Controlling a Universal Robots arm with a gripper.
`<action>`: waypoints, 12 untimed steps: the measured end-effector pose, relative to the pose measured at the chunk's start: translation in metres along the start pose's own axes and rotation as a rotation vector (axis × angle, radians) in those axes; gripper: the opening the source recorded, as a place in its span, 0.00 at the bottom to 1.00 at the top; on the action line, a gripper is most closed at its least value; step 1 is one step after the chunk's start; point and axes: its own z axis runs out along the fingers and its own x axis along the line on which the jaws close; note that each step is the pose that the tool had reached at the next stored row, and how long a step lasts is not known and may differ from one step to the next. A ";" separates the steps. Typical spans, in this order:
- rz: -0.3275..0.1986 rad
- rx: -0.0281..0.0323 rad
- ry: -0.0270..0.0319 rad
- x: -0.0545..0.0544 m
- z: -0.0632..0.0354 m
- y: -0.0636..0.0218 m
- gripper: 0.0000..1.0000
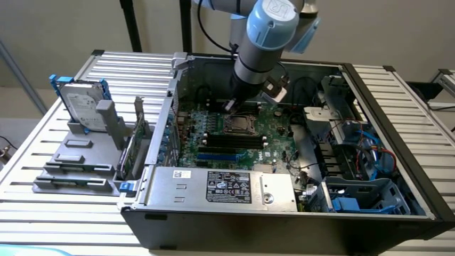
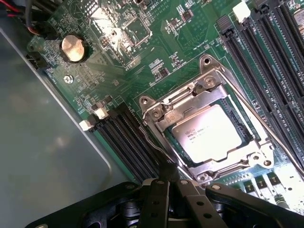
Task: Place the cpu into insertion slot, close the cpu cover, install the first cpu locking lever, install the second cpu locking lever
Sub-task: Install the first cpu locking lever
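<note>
Closest to the wrist camera, the pincer (image 2: 172, 183) had its black tips drawn together right at the free end of a locking lever (image 2: 151, 145). The lever was a thin steel wire lying along the near side of the socket. Whether the tips pinched the wire or only pressed on it could not be told.

Just past it, the cpu cover (image 2: 183, 108) was down flat. The cpu (image 2: 211, 133) sat inside the insertion slot (image 2: 241, 129), its pale lid showing through the cover's square opening. The chip was therefore placed and the cover closed, though I could not tell whether the lever was hooked.

The slot stood about mid-board on the green circuit board (image 2: 142, 61), between two banks of memory slots (image 2: 270, 61). A coin battery (image 2: 72, 47) lay farther off toward the board's edge. The board sat in an open computer case (image 1: 284, 229) on the slatted desk (image 1: 64, 213).

By my judgement, the lever would be light but springy and slick, pushing back harder as it neared its catch. Its free end offered the best leverage. The chip was light, stiff and fragile, and was best left untouched under the cover.
</note>
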 end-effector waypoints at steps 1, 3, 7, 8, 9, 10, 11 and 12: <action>0.000 -0.0004 -0.0005 0.001 0.0000 0.0006 0.11; 0.000 -0.0013 -0.0016 0.001 0.0000 0.0019 0.11; 0.001 -0.0032 -0.0043 0.003 0.0001 0.0043 0.11; 0.001 -0.0037 -0.0049 0.003 0.0001 0.0048 0.11; 0.001 -0.0042 -0.0056 0.004 0.0001 0.0054 0.11; 0.001 -0.0046 -0.0063 0.004 0.0002 0.0059 0.11; 0.001 -0.0051 -0.0070 0.004 0.0003 0.0064 0.11; 0.001 -0.0056 -0.0075 0.005 0.0004 0.0069 0.11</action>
